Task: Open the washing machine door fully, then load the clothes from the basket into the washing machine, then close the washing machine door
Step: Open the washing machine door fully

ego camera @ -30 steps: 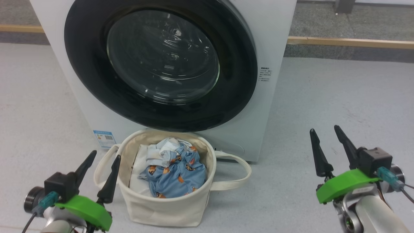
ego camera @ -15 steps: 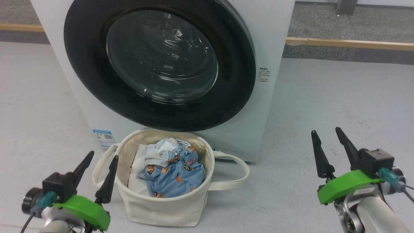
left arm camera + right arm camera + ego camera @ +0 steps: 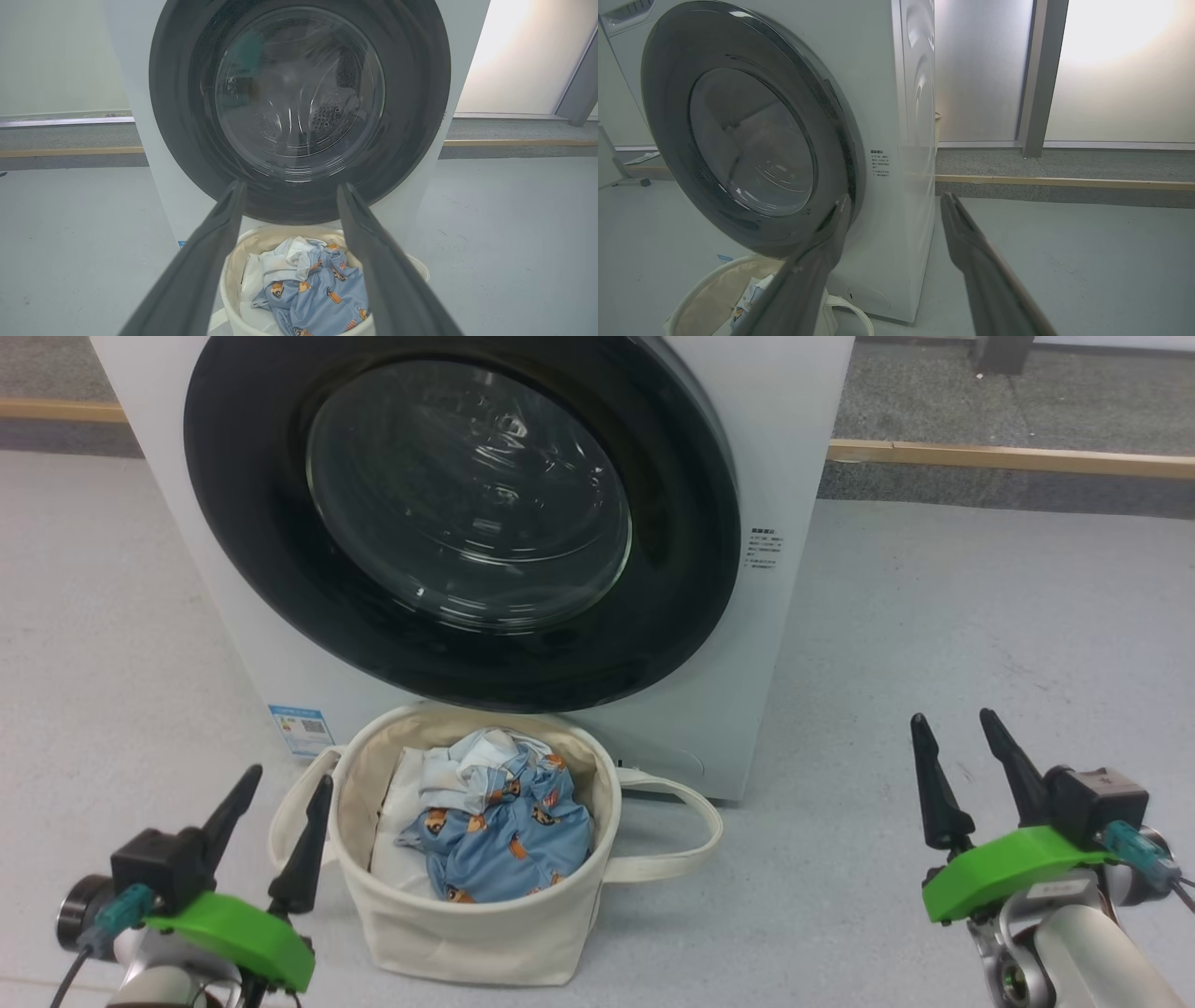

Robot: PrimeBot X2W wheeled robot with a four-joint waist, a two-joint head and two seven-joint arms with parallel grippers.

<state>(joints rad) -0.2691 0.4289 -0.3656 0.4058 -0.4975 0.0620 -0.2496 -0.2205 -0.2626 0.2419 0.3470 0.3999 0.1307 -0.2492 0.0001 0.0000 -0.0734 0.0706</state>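
- Straight ahead in the head view, a white washing machine (image 3: 784, 448) standing on a pale grey floor (image 3: 980, 616).
- On its front, a big round door (image 3: 467, 513) with a wide glossy black rim and bulging clear glass, seemingly shut flat against the machine.
- Through the glass in the left wrist view, the holes of the steel drum (image 3: 327, 112).
- Right of the door, a small block of dark printed lines (image 3: 763, 551), too small to read in the head view or the right wrist view.
- At the machine's lower left corner, a blue and white sticker (image 3: 301, 730), its print likewise illegible.
- On the floor just in front of the machine, under the door's lower edge, a cream canvas basket (image 3: 467, 933) with loop handles hanging out to either side.
- Inside the basket, crumpled light blue clothes (image 3: 513, 840) printed with orange-brown bears, with white parts on top.
- Beside them toward the left, a plain white bundle (image 3: 392, 831).
- At the lower left, the left gripper (image 3: 289, 777), just beside the basket's left handle, fingers parted and holding nothing.
- At the lower right, the right gripper (image 3: 952, 717), over bare floor and well apart from basket and machine, fingers parted and empty.
- Behind the machine, a wooden strip (image 3: 1008, 457) running along the floor.
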